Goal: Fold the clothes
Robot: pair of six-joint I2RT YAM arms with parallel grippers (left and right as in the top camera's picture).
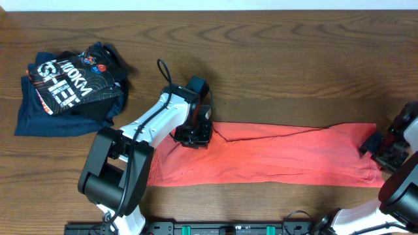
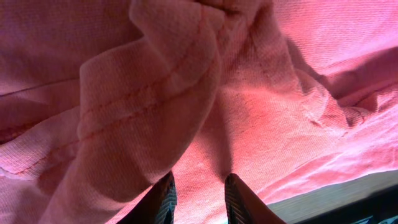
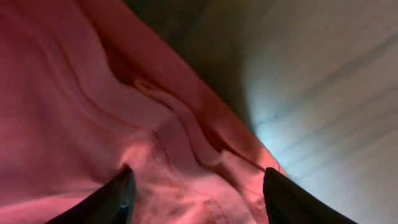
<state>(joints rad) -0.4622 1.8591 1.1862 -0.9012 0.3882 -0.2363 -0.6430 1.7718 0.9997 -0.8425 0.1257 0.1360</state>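
The clothes, a coral-red shirt, lie stretched in a long flat band across the front of the table. My left gripper is at the band's upper left corner. In the left wrist view its narrow-set fingers stand part open over red cloth, and a seamed fold of the clothes bunches just beyond them. My right gripper is at the band's right end. In the right wrist view its fingers stand wide apart over the wrinkled hem of the clothes, gripping nothing.
A heap of navy and black garments with white lettering lies at the back left. Bare wooden table shows beyond the shirt's right edge. The arm bases stand along the front edge.
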